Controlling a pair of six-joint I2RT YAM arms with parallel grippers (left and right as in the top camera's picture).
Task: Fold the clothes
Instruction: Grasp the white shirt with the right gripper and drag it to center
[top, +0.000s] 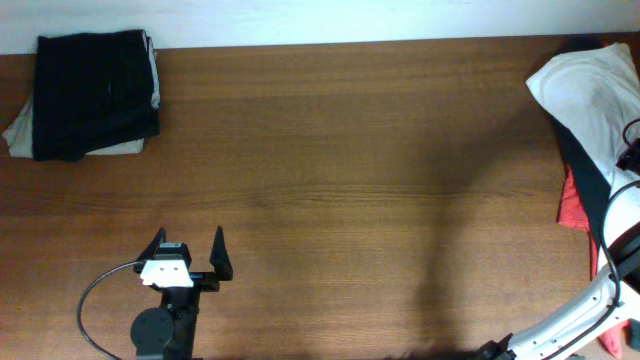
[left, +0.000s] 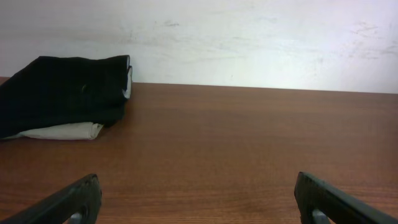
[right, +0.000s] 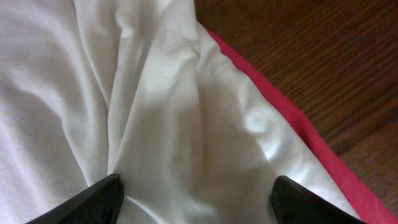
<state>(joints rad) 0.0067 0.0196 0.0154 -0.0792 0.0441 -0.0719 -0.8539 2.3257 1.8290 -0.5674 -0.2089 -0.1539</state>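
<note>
Far to the right of the wooden table (top: 350, 150), the right arm (top: 590, 300) rises from the near corner and bends over a heap of clothes (top: 585, 120). The right gripper (right: 198, 186) points down into the white garment (right: 155, 93). Its jaws stand wide, both tips against the wrinkled cloth, a raised fold lying between them, not pinched. The white garment lies on top of a red piece (right: 298, 124) and a dark one (top: 585, 165). The left gripper (top: 190, 235) sits low at the near left, level, jaws spread wide and empty, facing a folded black stack (top: 95, 95) at the far left corner.
</note>
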